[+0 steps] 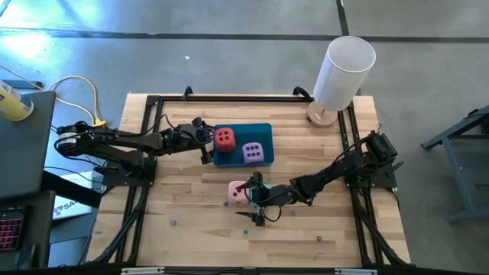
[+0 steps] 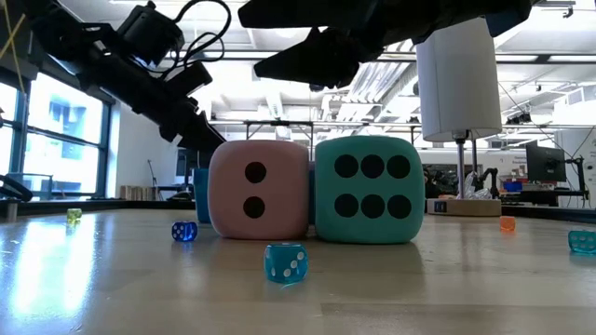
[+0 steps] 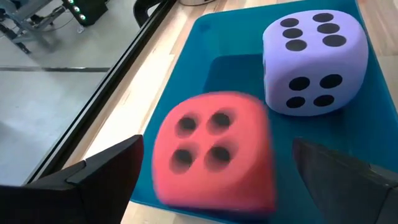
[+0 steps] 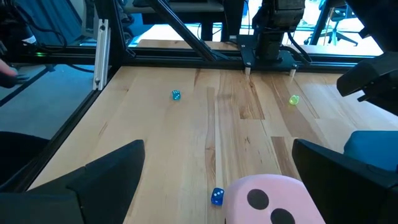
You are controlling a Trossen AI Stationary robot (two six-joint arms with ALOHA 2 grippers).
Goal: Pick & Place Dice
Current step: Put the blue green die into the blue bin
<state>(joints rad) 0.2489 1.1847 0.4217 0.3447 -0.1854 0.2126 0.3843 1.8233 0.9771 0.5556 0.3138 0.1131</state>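
Note:
The blue tray (image 1: 263,131) lies at the table's far middle. In it rest the red die (image 1: 225,139), four dots up, and the purple die (image 1: 253,153). My left gripper (image 3: 217,142) is open at the tray's left edge. Its fingers stand on either side of the red die (image 3: 211,152) and are apart from it. The pink die (image 2: 259,191) and the teal die (image 2: 368,191) sit side by side on the wood near the table's middle. My right gripper (image 4: 217,149) is open and hovers just right of the pink die (image 4: 267,199), pointing toward the table's left.
Tiny dice lie scattered on the wood: a blue one (image 2: 183,231), a teal one (image 2: 285,262), an orange one (image 2: 507,223) and a yellow-green one (image 4: 294,99). A white cylinder (image 1: 344,69) stands on a wooden base at the far right corner. Black frame rails (image 1: 229,98) border the table.

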